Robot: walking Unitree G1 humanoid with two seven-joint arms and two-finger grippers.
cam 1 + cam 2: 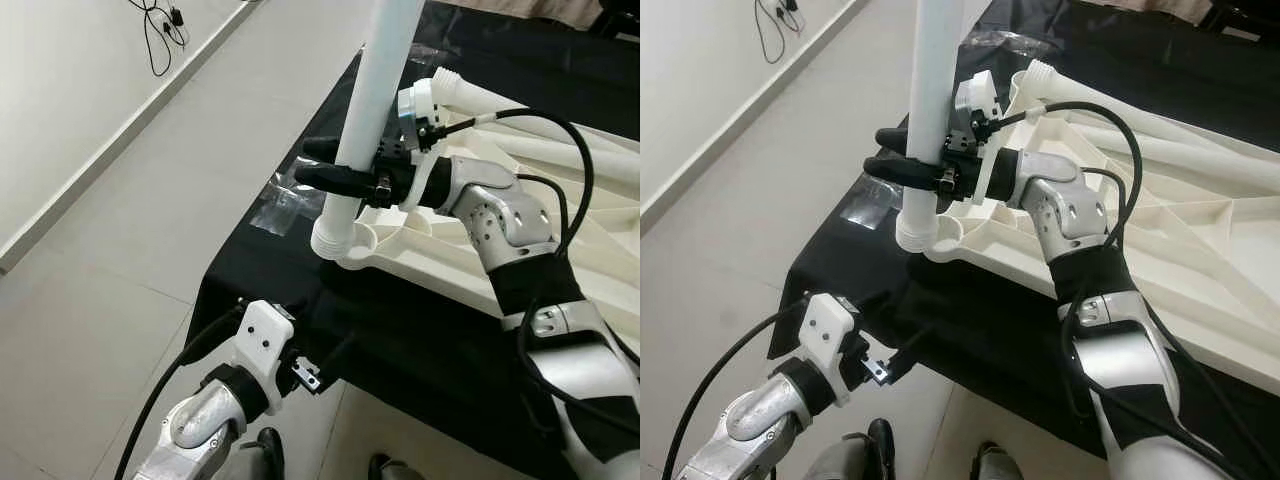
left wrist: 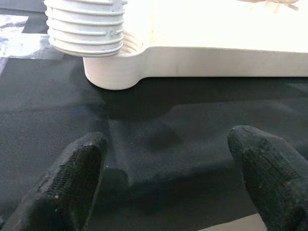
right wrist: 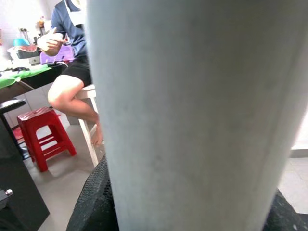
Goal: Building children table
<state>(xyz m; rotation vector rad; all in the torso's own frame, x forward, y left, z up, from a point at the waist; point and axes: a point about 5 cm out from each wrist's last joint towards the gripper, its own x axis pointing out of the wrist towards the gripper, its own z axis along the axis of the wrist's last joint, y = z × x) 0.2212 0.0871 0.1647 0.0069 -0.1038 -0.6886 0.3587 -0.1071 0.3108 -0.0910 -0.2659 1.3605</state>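
Note:
A white tabletop (image 1: pixel 470 250) lies underside up on a black cloth. My right gripper (image 1: pixel 312 162) is shut on a white table leg (image 1: pixel 365 110), gripping it from the side and holding it upright. The leg's threaded end (image 2: pixel 86 26) sits at the mouth of the corner socket (image 2: pixel 113 72), with its threads still showing above the rim. The leg (image 3: pixel 192 115) is pressed close to the right wrist camera. My left gripper (image 2: pixel 168 163) hovers open, low over the cloth, just in front of that corner. A second leg (image 1: pixel 520 110) lies across the tabletop.
The black cloth (image 1: pixel 400 330) covers a low surface whose front edge is near my left wrist. Clear tape is stuck at its left edge. Cables (image 1: pixel 160 30) hang by the wall. Behind the leg a person (image 3: pixel 72 82) sits beside a red stool (image 3: pixel 43 130).

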